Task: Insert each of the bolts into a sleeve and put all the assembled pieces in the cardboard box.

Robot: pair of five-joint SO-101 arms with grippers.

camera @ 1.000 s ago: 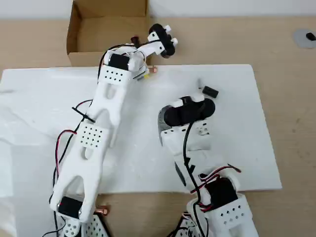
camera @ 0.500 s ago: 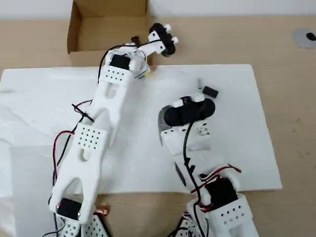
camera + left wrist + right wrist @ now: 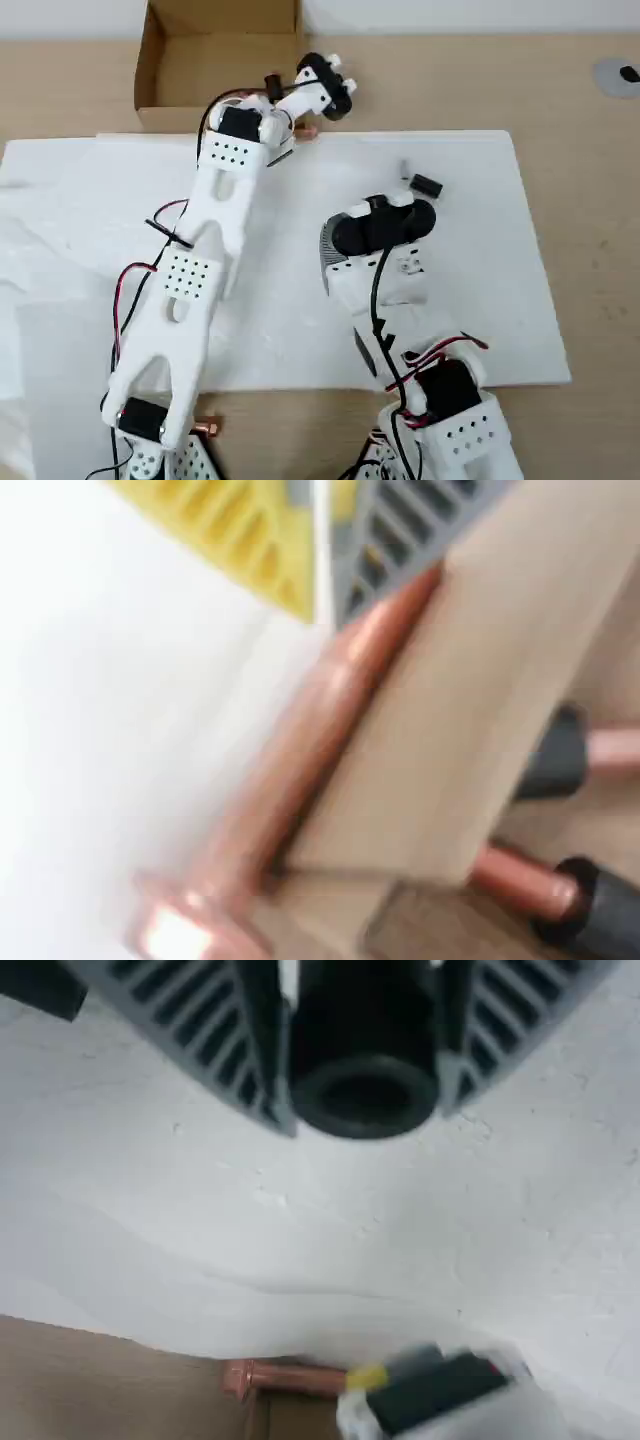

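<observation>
The left gripper (image 3: 296,128) had edged toward 11 o'clock, its jaws closed and empty above a bare copper bolt (image 3: 300,750) against the wall of the open brown cardboard box (image 3: 147,70). At centre, the right gripper (image 3: 365,1105) clamped a black tubular sleeve (image 3: 364,1045); joining them seemingly remained.

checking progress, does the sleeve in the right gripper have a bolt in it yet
Empty: the sleeve held by the right gripper shows an open dark bore, no copper inside.
</observation>
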